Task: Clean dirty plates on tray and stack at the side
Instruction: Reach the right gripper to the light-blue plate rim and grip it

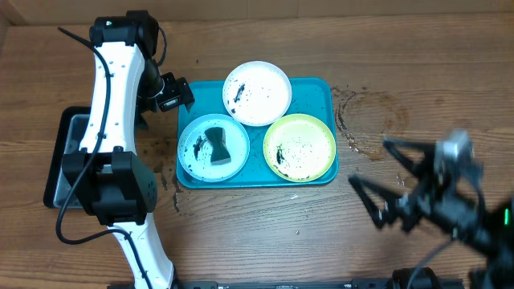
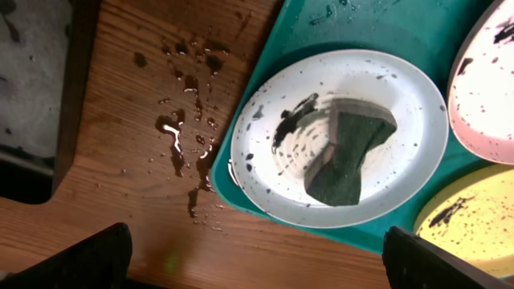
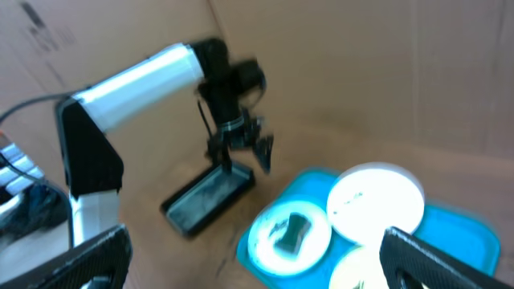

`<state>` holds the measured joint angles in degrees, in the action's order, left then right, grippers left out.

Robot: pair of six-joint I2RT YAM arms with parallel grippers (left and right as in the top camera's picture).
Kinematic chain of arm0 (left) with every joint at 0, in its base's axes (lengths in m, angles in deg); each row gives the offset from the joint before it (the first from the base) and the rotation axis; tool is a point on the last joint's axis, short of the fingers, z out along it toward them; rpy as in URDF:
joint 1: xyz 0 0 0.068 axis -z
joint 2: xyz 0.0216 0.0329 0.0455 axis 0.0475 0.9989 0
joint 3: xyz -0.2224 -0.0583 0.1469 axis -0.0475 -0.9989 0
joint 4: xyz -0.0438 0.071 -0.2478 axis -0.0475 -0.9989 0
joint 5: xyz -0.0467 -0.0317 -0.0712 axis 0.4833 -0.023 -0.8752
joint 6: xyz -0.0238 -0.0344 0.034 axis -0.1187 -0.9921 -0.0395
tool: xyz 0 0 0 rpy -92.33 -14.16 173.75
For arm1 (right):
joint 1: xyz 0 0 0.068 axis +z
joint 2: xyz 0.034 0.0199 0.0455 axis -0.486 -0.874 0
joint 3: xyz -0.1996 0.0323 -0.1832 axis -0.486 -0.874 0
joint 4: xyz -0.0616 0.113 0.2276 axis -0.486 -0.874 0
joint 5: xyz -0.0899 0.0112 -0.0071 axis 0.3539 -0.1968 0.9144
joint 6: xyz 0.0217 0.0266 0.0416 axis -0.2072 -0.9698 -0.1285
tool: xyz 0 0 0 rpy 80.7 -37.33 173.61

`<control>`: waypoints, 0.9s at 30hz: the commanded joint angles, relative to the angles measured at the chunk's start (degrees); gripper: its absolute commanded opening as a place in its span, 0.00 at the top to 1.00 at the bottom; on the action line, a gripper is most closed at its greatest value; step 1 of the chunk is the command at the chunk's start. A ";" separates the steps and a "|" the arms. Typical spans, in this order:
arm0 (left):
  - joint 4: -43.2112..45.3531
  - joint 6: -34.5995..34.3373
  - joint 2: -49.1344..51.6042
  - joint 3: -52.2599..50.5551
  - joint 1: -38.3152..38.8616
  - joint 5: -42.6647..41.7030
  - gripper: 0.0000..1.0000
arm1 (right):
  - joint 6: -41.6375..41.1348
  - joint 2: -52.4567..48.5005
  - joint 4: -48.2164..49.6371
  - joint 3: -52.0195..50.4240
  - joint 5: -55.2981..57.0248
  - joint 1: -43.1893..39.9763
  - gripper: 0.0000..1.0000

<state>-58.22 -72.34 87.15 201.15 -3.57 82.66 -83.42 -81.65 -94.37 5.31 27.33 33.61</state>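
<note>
The turquoise tray (image 1: pixel 325 88) holds three speckled plates: white (image 1: pixel 257 92) at the back, teal-rimmed (image 1: pixel 197 156) front left, yellow-green-rimmed (image 1: pixel 299 147) front right. A dark green sponge (image 1: pixel 215 144) lies on the teal-rimmed plate. My left gripper (image 1: pixel 178 98) is open and empty, above the table at the tray's back left corner. Its wrist view shows the teal-rimmed plate (image 2: pixel 401 104), the sponge (image 2: pixel 345 152) and its fingers (image 2: pixel 257 265) spread wide. My right gripper (image 1: pixel 368 162) is open, empty and blurred, right of the tray. Its fingers (image 3: pixel 257 257) are wide apart.
A black tray (image 1: pixel 68 156) sits at the left edge, also seen in the left wrist view (image 2: pixel 32 80). Dark wet splashes (image 2: pixel 181 120) lie on the wood left of the turquoise tray and right of it (image 1: pixel 361 120). Cardboard walls stand behind the table.
</note>
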 commanded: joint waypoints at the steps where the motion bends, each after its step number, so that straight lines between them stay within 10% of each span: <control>1: -0.28 0.09 -0.33 0.02 0.26 -1.90 0.00 | -2.45 -12.72 -3.23 11.04 -11.43 -0.04 0.00; 5: -0.59 0.09 -0.33 0.02 0.26 -1.88 0.00 | -12.13 -22.25 4.57 14.12 -27.02 0.31 0.00; 7: -0.81 0.11 -0.33 0.02 0.28 -1.86 0.00 | -17.22 -26.08 9.60 14.12 -27.34 1.68 0.22; 14: -0.31 0.94 -0.33 0.02 2.10 -1.84 0.00 | -22.38 -39.85 -0.74 14.12 24.46 22.03 0.34; 27: 0.76 0.92 -0.33 0.02 3.78 -1.81 0.00 | -18.95 -75.49 -12.61 30.23 19.89 28.61 0.30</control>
<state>-57.78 -72.13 87.17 201.10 -0.81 81.24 -104.69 -154.71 -103.20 26.71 46.50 62.48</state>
